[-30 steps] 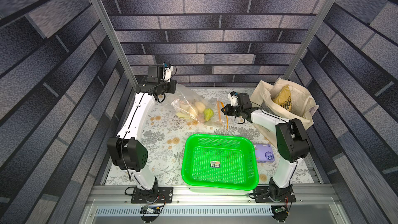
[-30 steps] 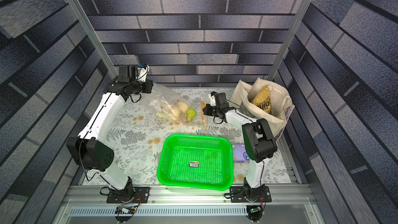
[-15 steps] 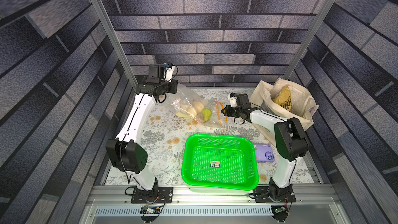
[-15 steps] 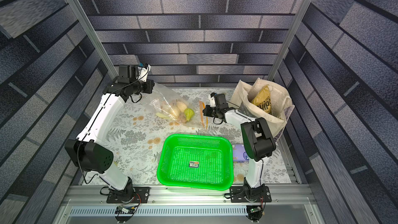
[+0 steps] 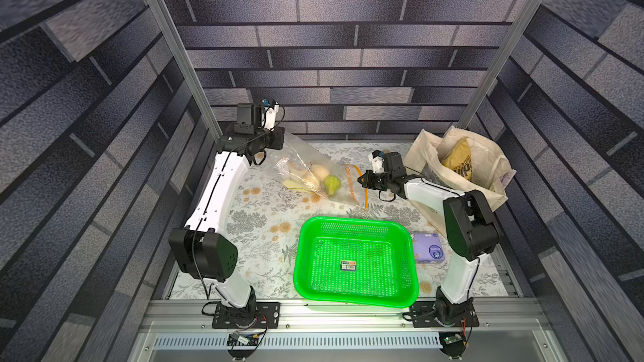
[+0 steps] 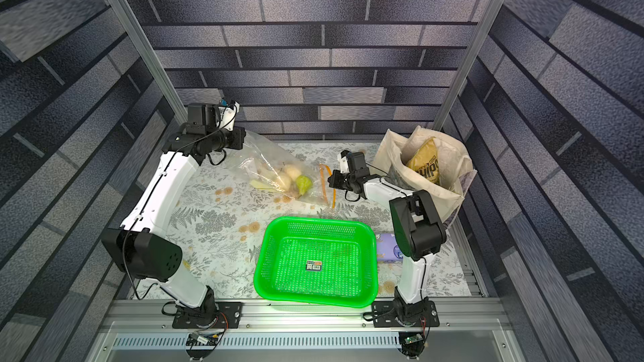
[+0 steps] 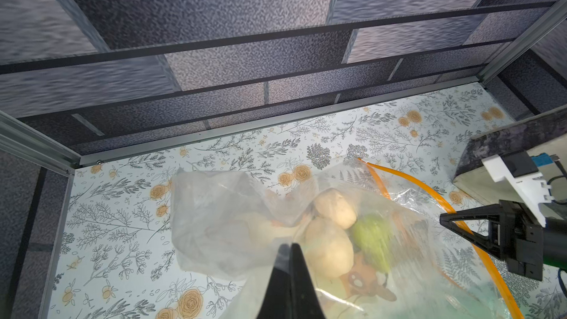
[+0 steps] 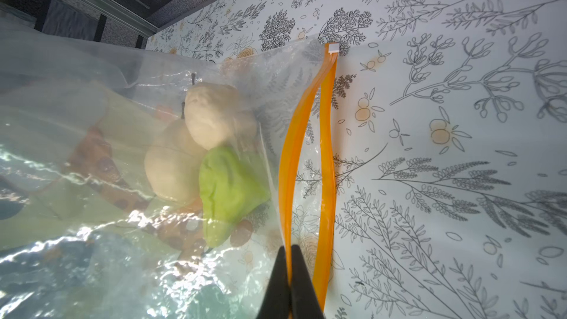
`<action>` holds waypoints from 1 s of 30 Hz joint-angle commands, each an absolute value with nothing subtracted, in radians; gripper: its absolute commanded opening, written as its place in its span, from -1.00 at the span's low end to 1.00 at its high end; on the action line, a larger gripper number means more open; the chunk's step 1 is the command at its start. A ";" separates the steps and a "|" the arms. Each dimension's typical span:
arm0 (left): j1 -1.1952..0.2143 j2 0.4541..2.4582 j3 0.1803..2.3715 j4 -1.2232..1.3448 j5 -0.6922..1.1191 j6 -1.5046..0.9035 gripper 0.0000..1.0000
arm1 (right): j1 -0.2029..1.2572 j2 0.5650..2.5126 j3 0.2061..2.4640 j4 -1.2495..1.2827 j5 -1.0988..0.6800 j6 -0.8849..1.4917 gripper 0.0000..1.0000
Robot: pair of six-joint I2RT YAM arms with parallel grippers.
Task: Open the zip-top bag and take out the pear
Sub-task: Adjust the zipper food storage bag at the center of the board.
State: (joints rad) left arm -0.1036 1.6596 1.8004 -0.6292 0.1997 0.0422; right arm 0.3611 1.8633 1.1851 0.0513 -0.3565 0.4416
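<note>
While left hand pinches zip-top bag, right hand nips strip.

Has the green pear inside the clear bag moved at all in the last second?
Yes, slightly: the pear has shifted toward the left arm's side, away from the tote bag, judged against the green basket, which stayed put.

Cannot read label on green basket floor: too small. Cannot see whole purple pack: right part behind right arm. Cannot see lower half of chips bag: sunk in canvas tote. Cannot name brown spotted item inside zip-top bag: glare, crinkles. Cannot make out pear surface in left wrist view: blurred, behind plastic.
</note>
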 commanded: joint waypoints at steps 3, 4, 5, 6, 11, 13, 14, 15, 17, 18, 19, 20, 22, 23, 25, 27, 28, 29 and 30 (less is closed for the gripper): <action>-0.077 1.692 1.787 -0.632 0.140 0.047 -1.00 | 0.351 1.783 1.139 0.171 -0.340 0.445 -0.89; -0.077 1.695 1.782 -0.628 0.134 0.046 -1.00 | 0.351 1.781 1.141 0.173 -0.342 0.441 -0.89; -0.075 1.700 1.779 -0.630 0.128 0.040 -1.00 | 0.351 1.781 1.141 0.175 -0.343 0.439 -0.89; -0.073 1.704 1.779 -0.631 0.127 0.032 -1.00 | 0.351 1.780 1.141 0.178 -0.344 0.438 -0.89; -0.067 1.724 1.790 -0.639 0.100 0.019 -1.00 | 0.350 1.750 1.089 0.270 -0.338 0.452 -0.89; -0.064 1.723 1.793 -0.637 0.094 0.019 -1.00 | 0.349 1.733 1.075 0.306 -0.329 0.453 -0.89; -0.062 1.721 1.795 -0.635 0.096 0.019 -1.00 | 0.350 1.726 1.040 0.317 -0.322 0.452 -0.89; -0.062 1.718 1.795 -0.630 0.100 0.020 -1.00 | 0.349 1.723 1.035 0.320 -0.316 0.449 -0.89; -0.063 1.703 1.792 -0.609 0.126 0.022 -1.00 | 0.348 1.726 1.038 0.306 -0.310 0.441 -0.89; -0.063 1.696 1.789 -0.601 0.136 0.020 -1.00 | 0.348 1.731 1.043 0.296 -0.311 0.439 -0.89; -0.065 1.685 1.786 -0.591 0.144 0.017 -1.00 | 0.347 1.737 1.048 0.288 -0.310 0.438 -0.89; -0.070 1.676 1.780 -0.581 0.144 0.015 -1.00 | 0.348 1.742 1.050 0.283 -0.309 0.439 -0.89; -0.074 1.661 1.772 -0.567 0.141 0.011 -1.00 | 0.348 1.754 1.052 0.281 -0.308 0.445 -0.89; -0.075 1.657 1.771 -0.563 0.144 0.009 -1.00 | 0.348 1.760 1.052 0.279 -0.308 0.449 -0.89; -0.077 1.649 1.772 -0.560 0.159 0.005 -1.00 | 0.348 1.769 1.057 0.273 -0.311 0.452 -0.88; -0.082 1.636 1.770 -0.553 0.173 0.006 -1.00 | 0.348 1.771 1.057 0.268 -0.309 0.452 -0.89; -0.086 1.629 1.770 -0.547 0.176 0.009 -1.00 | 0.348 1.772 1.057 0.266 -0.307 0.451 -0.89; -0.090 1.623 1.770 -0.543 0.179 0.012 -1.00 | 0.347 1.773 1.057 0.263 -0.305 0.451 -0.89; -0.092 1.614 1.769 -0.535 0.182 0.014 -1.00 | 0.348 1.774 1.057 0.258 -0.304 0.449 -0.89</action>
